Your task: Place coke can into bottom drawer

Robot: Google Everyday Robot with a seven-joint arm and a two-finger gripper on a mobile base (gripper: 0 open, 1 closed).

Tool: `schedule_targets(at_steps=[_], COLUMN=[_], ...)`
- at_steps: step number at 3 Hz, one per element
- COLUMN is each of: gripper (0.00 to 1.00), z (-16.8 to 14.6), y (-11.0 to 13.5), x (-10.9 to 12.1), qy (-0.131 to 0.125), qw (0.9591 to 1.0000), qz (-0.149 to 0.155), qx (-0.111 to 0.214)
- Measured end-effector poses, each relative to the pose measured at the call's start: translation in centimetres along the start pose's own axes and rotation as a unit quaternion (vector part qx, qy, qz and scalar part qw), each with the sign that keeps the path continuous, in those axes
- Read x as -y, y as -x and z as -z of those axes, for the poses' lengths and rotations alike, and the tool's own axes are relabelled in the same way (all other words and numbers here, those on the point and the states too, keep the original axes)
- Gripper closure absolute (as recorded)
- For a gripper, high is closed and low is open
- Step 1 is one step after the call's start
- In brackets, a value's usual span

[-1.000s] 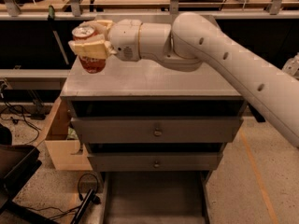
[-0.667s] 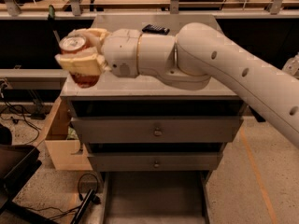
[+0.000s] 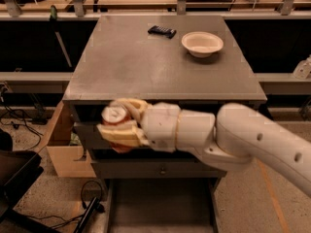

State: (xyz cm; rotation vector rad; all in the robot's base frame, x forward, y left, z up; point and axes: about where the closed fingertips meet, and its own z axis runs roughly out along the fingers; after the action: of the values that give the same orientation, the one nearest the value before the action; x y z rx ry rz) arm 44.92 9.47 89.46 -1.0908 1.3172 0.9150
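In front of the cabinet's upper drawer fronts, left of centre, the end effector [image 3: 120, 126] is pinching the one coke can [image 3: 115, 114], with its pale fingers closing against the can's sides. The can is sitting roughly upright, long axis near vertical, silver top facing up. Below it, the bottom drawer [image 3: 160, 210] is standing open. On the grey surface [image 3: 141, 67], toward the far side, one white bowl [image 3: 202, 43] and one small black object [image 3: 162, 31] are lying apart.

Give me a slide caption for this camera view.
Gripper holds the coke can above the open bottom drawer; a white bowl sits on the cabinet top.
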Motion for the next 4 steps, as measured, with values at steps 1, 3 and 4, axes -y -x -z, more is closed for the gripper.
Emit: schedule_targets(at_steps=[1, 3, 4], gripper=[1.00, 1.00, 1.00], z=[5.2, 9.9, 9.9], y=[-11.3, -26.9, -26.9], x=[-0.9, -1.3, -1.3], qy=[-0.049, -0.123, -0.123], qw=[0.9956, 0.9785, 0.9786], qz=[-0.064, -0.147, -0.147], qx=[-0.049, -0.075, -0.075])
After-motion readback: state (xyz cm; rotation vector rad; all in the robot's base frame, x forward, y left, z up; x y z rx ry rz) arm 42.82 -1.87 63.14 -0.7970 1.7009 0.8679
